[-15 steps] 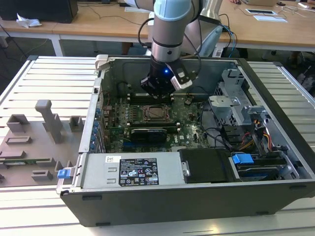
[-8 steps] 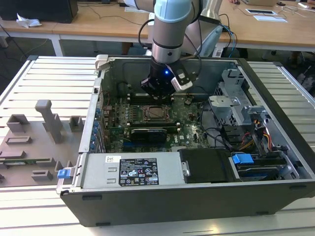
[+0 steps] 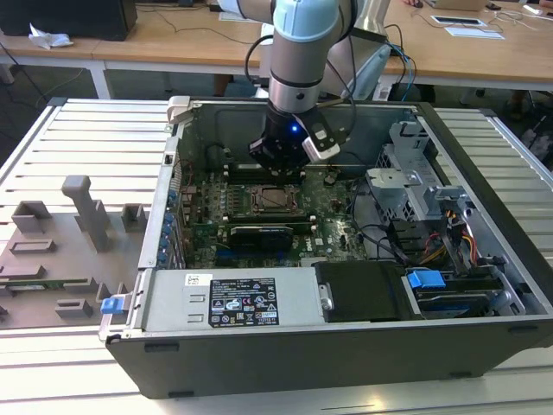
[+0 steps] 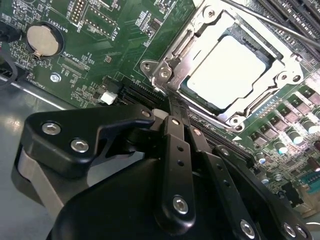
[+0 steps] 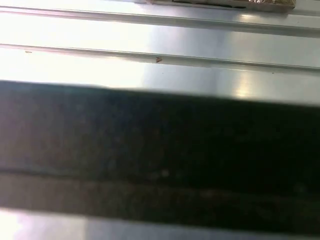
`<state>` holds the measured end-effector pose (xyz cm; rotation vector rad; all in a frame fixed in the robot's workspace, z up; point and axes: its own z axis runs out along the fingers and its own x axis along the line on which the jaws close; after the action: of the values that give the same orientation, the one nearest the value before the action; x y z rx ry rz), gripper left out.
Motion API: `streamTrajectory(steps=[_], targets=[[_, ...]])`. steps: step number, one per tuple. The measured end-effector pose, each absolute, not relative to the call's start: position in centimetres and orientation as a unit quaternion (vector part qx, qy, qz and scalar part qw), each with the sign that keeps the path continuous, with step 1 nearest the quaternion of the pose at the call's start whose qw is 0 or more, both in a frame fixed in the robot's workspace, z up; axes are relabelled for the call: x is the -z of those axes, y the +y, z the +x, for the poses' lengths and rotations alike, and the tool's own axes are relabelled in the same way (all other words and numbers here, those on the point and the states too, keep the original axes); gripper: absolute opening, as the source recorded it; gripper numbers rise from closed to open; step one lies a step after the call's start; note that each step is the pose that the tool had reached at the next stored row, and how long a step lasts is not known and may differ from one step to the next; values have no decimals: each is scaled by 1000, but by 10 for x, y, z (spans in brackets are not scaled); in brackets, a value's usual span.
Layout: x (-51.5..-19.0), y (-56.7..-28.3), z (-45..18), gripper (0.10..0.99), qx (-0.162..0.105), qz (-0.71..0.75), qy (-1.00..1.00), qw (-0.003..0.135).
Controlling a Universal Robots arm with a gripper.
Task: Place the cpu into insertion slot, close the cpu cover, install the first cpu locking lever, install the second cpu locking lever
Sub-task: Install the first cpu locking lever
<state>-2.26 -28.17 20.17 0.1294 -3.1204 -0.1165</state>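
As seen in the exterior view, the arm hangs inside an open computer case [image 3: 484, 285] with its pincer [image 3: 281, 166] low over the motherboard [image 3: 268, 226], just at the far edge of the insertion slot [image 3: 278, 199]. Slot reads as a dark frame with a grey square in it; levers too small to tell here. Case lies on a ribbed metal counter [image 3: 86, 138]; grey fixture blocks [image 3: 86, 207] sit beside it on the exterior view's left. Wooden desks [image 3: 173, 39] behind.

Second wrist view: the cpu [image 4: 229, 71] sits flat in the slot, pale metal top showing through the window of the cpu cover [image 4: 200, 35], which lies down over it. So I'd judge placing and cover closing done. Whether either locking lever is latched I can't tell. Pincer fingers [image 4: 176, 130] look drawn together with nothing between them, tips near the socket's corner.

First wrist view: a dark band against a bright ribbed metal surface [image 5: 160, 70], nothing task-related legible.
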Motion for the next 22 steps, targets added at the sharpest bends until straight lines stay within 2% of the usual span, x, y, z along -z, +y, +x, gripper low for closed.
streamTrajectory(steps=[9,22], targets=[[-213,-286,-24,106,34,42,-999,6],[-213,-322,-27,106,32,42,-999,4]])
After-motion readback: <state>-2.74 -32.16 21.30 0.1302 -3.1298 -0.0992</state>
